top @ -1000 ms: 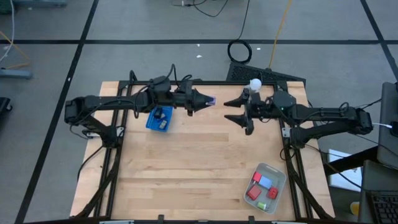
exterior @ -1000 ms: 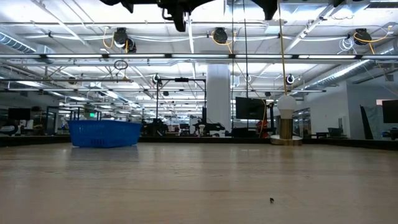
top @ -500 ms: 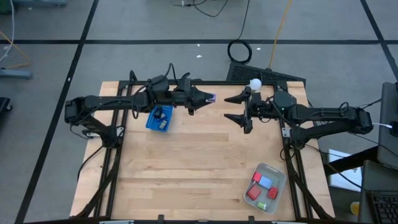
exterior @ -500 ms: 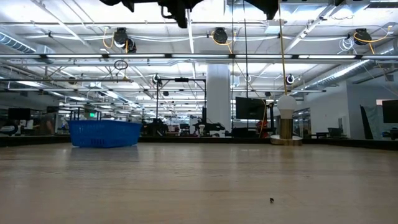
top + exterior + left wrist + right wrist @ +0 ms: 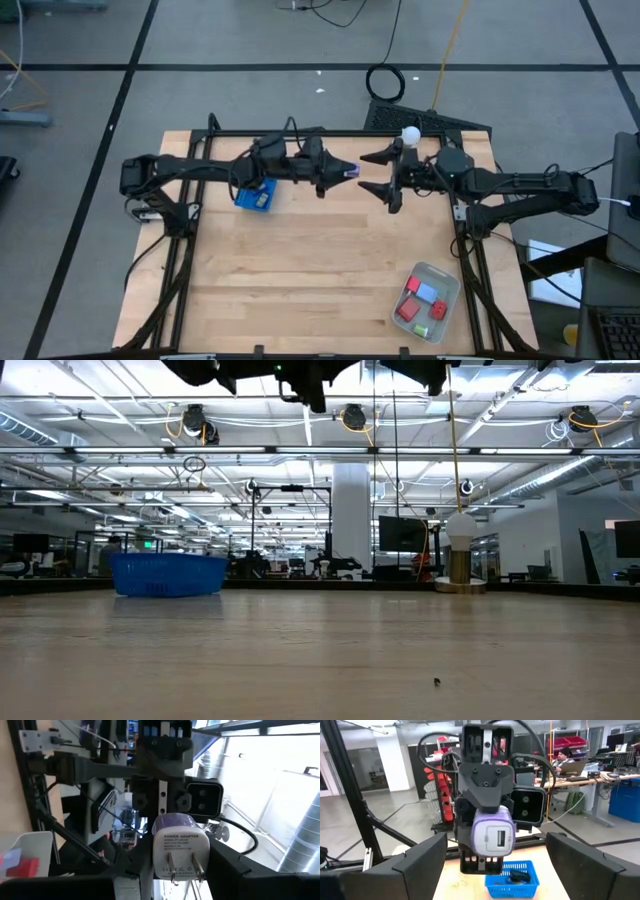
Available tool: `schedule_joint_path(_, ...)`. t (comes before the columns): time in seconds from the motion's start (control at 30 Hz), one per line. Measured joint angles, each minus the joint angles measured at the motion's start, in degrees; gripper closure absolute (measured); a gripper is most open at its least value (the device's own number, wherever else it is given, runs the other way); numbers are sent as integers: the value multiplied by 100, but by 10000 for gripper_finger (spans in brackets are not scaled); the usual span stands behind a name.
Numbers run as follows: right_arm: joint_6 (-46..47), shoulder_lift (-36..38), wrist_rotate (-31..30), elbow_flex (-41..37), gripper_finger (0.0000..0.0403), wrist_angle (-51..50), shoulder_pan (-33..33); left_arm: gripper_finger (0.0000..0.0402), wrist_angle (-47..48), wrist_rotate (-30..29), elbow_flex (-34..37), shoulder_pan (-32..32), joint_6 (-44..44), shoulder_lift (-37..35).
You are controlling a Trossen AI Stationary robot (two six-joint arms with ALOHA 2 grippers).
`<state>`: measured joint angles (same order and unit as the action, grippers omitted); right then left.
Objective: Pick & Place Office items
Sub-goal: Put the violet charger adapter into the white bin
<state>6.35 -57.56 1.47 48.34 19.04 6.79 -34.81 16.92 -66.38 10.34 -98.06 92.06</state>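
Observation:
My left gripper [image 5: 343,171] hovers above the far middle of the table, shut on a purple-and-white power adapter [image 5: 350,172], which also shows in the right wrist view as the adapter [image 5: 492,834]. My right gripper [image 5: 374,172] faces it from the table's right, open; its fingers stand just to the right of the adapter, one toward the far side and one toward the near side, touching nothing. Red, blue and green office pieces [image 5: 420,303] lie in the translucent tray [image 5: 447,283] near the right corner. My left gripper pinches the adapter's white body [image 5: 174,851] between its two fingers, level, coming from the table's left. The adapter is lifted clear of the table. Its two metal prongs [image 5: 183,868] point back at the left wrist, and its port end [image 5: 499,838] faces my right gripper.
A blue basket [image 5: 255,194] with dark items sits on the table under the left arm and shows as the basket [image 5: 167,573] in the low view. The white knob-topped stand [image 5: 410,135] is at the far edge by the right arm. Bare wood fills the middle and near left.
My left gripper has carried the adapter toward the table's right and slightly nearer, closing most of the gap to my right gripper. The right gripper has stayed open, almost in place.

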Motion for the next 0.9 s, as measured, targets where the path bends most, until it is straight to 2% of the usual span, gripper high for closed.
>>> schedule_joint_path(0.27, 0, -58, 1, 0, 69, 8, 0, 266, -60, 64, -97, -76, 46, 60)
schedule_joint_path(0.63, 268, -538, 160, 0, 69, 636, 11, 266, -113, 139, -97, -73, 83, 63)
schedule_joint_path(0.9, 341, -583, 160, 0, 69, 889, 11, 266, -84, 259, -97, -73, 87, 63)
